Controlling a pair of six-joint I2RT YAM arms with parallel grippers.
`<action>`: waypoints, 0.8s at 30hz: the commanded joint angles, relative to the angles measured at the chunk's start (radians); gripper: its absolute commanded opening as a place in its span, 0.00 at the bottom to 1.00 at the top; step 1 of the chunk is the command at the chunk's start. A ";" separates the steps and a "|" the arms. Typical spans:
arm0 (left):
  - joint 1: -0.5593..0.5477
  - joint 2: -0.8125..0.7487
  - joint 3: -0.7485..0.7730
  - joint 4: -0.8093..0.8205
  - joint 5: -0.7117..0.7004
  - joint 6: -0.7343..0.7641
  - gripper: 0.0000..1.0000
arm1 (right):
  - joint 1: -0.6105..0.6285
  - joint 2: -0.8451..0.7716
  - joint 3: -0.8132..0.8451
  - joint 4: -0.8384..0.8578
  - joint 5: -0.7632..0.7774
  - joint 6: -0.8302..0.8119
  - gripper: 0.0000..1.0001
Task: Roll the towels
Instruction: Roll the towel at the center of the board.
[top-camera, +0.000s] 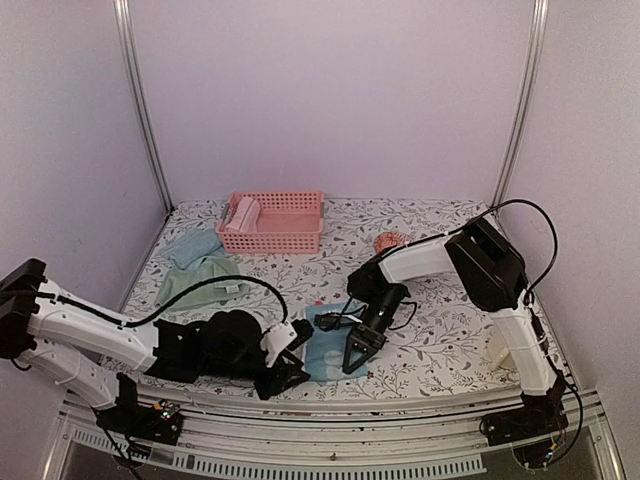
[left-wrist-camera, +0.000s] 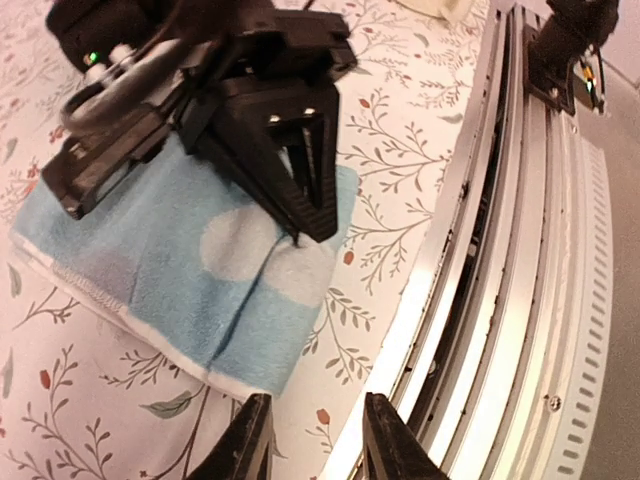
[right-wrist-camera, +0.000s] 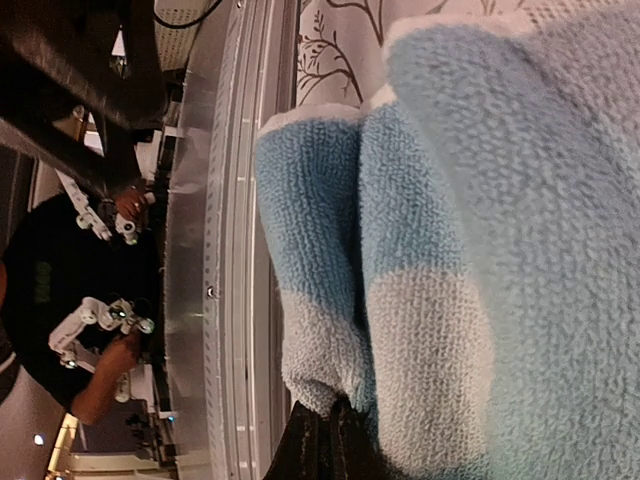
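Pinching a raised fold of the blue spotted towel (left-wrist-camera: 190, 285), the right tool (left-wrist-camera: 300, 228) is clamped on it near the desk (top-camera: 440, 340) front edge. The left tool (left-wrist-camera: 315, 440), fingers apart, sits just beside that towel's near corner. Well beyond: green towel (top-camera: 205, 282), pink basket (top-camera: 288, 228).

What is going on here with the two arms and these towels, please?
The right pincer is shut on a fold of the blue spotted towel near the table's front edge. The left pincer hovers open beside it, holding nothing. A rolled pink towel sits in the pink basket; the green towel and light blue towel lie unrolled at the left.
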 joint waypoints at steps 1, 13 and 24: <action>-0.094 0.065 0.082 -0.029 -0.200 0.212 0.34 | -0.033 0.106 0.025 -0.059 0.054 0.041 0.03; -0.126 0.450 0.332 -0.104 -0.298 0.528 0.40 | -0.034 0.113 0.020 -0.057 0.041 0.045 0.04; -0.125 0.533 0.386 -0.148 -0.308 0.537 0.09 | -0.038 0.015 0.044 -0.157 -0.004 -0.051 0.16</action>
